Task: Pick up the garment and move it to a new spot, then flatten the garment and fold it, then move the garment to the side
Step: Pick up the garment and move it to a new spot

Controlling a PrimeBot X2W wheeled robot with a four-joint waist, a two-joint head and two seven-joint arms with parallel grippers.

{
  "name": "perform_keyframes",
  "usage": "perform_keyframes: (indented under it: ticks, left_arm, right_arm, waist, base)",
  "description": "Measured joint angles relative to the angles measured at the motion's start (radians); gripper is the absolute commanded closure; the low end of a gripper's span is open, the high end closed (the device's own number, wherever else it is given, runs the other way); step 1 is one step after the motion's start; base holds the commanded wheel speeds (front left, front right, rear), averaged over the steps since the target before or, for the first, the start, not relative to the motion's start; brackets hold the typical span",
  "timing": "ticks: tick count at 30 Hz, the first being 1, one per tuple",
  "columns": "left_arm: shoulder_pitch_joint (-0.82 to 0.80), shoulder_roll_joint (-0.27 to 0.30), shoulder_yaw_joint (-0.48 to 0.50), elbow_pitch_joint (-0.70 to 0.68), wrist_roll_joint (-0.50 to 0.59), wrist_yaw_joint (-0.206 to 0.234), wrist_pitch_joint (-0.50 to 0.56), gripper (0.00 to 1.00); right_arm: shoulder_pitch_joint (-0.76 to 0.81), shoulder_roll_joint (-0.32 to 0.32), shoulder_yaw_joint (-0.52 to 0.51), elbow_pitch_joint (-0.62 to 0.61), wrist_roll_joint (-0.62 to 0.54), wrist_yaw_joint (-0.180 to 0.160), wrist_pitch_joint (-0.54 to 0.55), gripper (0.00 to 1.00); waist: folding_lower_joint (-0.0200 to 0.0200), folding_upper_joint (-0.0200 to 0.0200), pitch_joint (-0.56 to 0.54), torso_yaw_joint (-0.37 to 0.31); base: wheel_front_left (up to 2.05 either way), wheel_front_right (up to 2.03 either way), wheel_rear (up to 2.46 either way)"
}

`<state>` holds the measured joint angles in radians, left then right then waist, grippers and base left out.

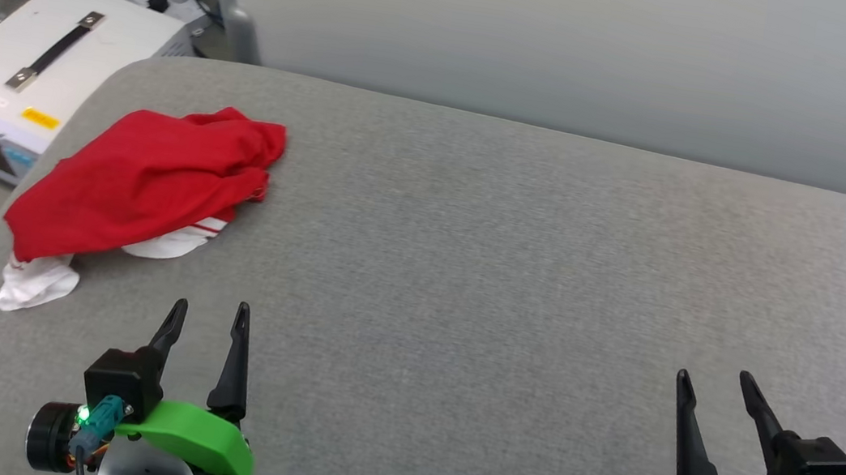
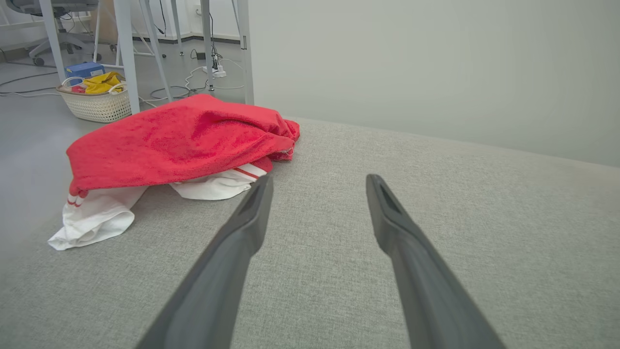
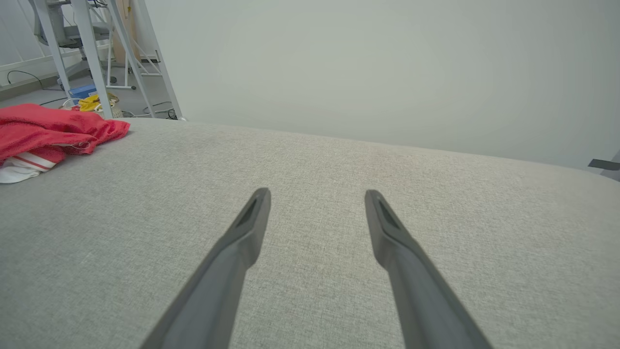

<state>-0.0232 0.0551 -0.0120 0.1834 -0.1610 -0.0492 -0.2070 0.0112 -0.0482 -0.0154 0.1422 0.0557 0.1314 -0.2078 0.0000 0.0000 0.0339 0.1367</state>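
The garment, a red jersey with white sleeves and striped trim, lies crumpled near the left edge of the grey fabric surface. One white sleeve pokes out at its near-left corner, another under its right side. My left gripper stands open at the lower left, just short of the garment and apart from it. In the left wrist view the garment sits ahead and to the left of the left gripper. My right gripper is open at the lower right, far from the garment, with nothing between its fingers.
A white box-shaped device with a black handle stands on the floor off the surface's left edge, with cables behind it. A pale wall runs behind the surface. A white basket with yellow cloth sits on the floor among table legs.
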Motion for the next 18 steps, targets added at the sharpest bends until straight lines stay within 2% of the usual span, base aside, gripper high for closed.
perform_keyframes:
  ticks: [18]
  left_arm:
    - [-0.001,0.000,-0.011,0.040,-0.020,-0.016,-0.039,0.00]
  right_arm:
    - [-0.014,0.001,0.049,0.047,0.006,0.000,-0.035,0.00]
  waist:
    - [0.0000,0.0000,-0.001,0.231]
  base:
    - [0.00,0.00,0.00]
